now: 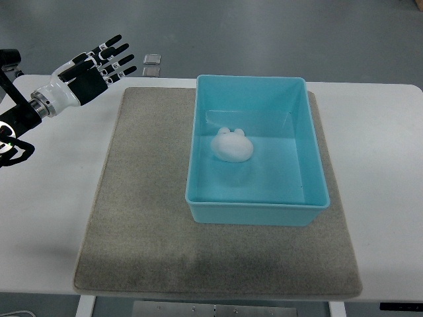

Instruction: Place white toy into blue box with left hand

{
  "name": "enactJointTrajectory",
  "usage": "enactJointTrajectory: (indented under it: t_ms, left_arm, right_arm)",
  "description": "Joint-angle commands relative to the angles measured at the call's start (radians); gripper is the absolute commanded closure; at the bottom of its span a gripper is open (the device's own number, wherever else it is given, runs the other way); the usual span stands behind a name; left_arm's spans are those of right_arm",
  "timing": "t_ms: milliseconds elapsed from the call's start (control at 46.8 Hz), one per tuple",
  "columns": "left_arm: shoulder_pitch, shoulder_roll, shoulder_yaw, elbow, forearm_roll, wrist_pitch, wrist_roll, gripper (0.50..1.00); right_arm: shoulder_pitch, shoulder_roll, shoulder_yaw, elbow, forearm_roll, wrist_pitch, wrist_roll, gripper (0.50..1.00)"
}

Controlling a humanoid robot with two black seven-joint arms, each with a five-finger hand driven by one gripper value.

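Top view: white toy (232,144) already sits inside blue box (256,205), well right of left hand (92,71), fingers spread, empty, above table's far-left corner. Right arm unseen.

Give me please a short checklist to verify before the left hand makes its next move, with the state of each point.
1. White toy lies inside the blue box: ok.
2. Left hand holds nothing, fingers spread: ok.
3. Left hand is clear of the box, up and to its left: ok.
4. Box sits fully on the grey mat: ok.
5. Right hand position: cannot tell, out of view.
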Motion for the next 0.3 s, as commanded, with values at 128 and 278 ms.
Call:
enactJointTrajectory:
  t_ms: [128,278]
  left_arm:
    - [0.002,0.002,-0.009,0.0,0.0,0.0,0.0,0.504]
    - [0.002,0.002,-0.014,0.0,0.0,0.0,0.0,0.504]
  right_arm:
    - [0.003,0.0,-0.002,0.003,0.0,0.001,-0.001,0.564]
    - [0.005,0.0,-0.002,0.003,0.0,0.002,-0.009,0.564]
